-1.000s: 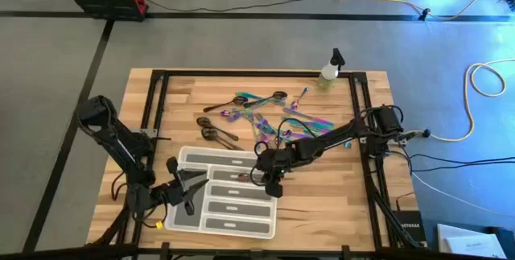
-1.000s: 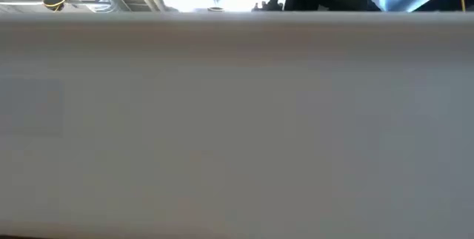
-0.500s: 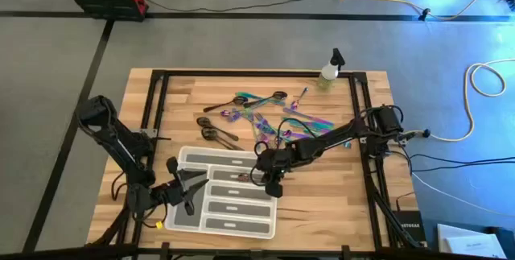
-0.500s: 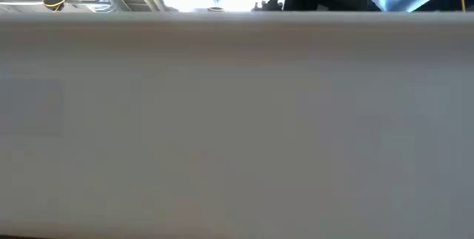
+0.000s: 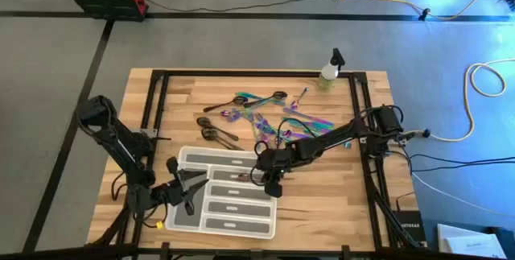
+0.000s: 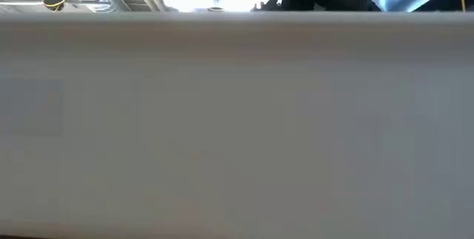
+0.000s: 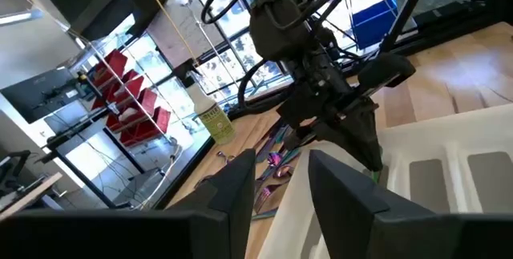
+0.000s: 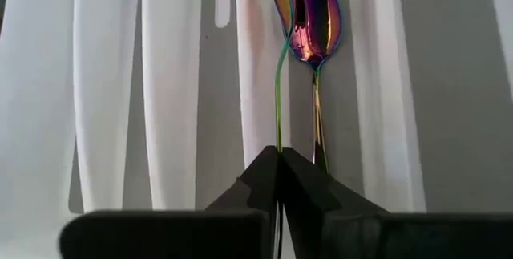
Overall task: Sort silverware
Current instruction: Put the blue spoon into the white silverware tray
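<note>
Right gripper (image 8: 279, 180) pinching an iridescent spoon (image 8: 280, 66) over the white compartment tray (image 8: 168, 91), left gripper (image 7: 276, 187) spread beside the tray

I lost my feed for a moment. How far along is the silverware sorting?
Early. One iridescent spoon already lies in the compartment tray. The right gripper is shut on a second iridescent piece above the tray, not yet released. A pile of silverware remains unsorted on the table. The left gripper waits open at the tray's near end.
</note>
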Tool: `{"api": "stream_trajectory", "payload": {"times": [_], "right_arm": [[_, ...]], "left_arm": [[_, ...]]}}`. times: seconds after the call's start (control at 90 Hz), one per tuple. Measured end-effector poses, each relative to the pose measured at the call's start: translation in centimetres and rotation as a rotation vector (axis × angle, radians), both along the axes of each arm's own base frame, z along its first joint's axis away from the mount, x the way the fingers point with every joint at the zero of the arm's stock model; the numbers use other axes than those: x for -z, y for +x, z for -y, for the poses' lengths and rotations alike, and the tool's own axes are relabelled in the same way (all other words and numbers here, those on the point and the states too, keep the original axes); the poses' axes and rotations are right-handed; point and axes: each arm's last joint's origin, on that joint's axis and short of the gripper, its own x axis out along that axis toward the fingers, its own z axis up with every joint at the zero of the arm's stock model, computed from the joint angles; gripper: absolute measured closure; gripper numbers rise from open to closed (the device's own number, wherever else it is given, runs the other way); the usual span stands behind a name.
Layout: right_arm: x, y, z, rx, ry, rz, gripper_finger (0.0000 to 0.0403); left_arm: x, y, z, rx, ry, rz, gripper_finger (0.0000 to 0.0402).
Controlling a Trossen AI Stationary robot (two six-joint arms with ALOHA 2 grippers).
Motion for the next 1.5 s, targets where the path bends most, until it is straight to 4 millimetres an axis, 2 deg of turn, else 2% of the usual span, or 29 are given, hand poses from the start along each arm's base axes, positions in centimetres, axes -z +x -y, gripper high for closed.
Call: {"api": "stream_trajectory", "payload": {"times": [0.189, 0.489, 0.622, 1.133, 1.333, 1.5], "right_arm": [[0.0, 0.0, 0.0, 0.000, 0.000, 0.000, 0.0395], [0.0, 0.0, 0.0, 0.021, 0.002, -0.005, 0.0324], [0.0, 0.0, 0.0, -0.001, -0.014, 0.005, 0.0308], [-0.1, -0.1, -0.7, -0.085, -0.129, 0.062, 0.0306], [-1.7, -0.4, -1.4, -0.110, -0.283, 0.162, 0.0309], [-2.7, -0.3, -1.5, -0.123, -0.338, 0.238, 0.0339]], "left_arm": [[0.0, 0.0, 0.0, 0.000, 0.001, 0.000, 0.0298], [0.0, 0.0, 0.0, 0.000, 0.001, -0.001, 0.0298], [0.0, 0.0, 0.0, 0.000, 0.002, -0.001, 0.0298], [0.0, 0.0, 0.0, 0.000, -0.002, 0.001, 0.0298], [0.0, 0.1, 0.0, -0.002, -0.003, 0.002, 0.0298], [0.0, 0.3, -0.3, -0.017, -0.004, 0.002, 0.0298]]}}
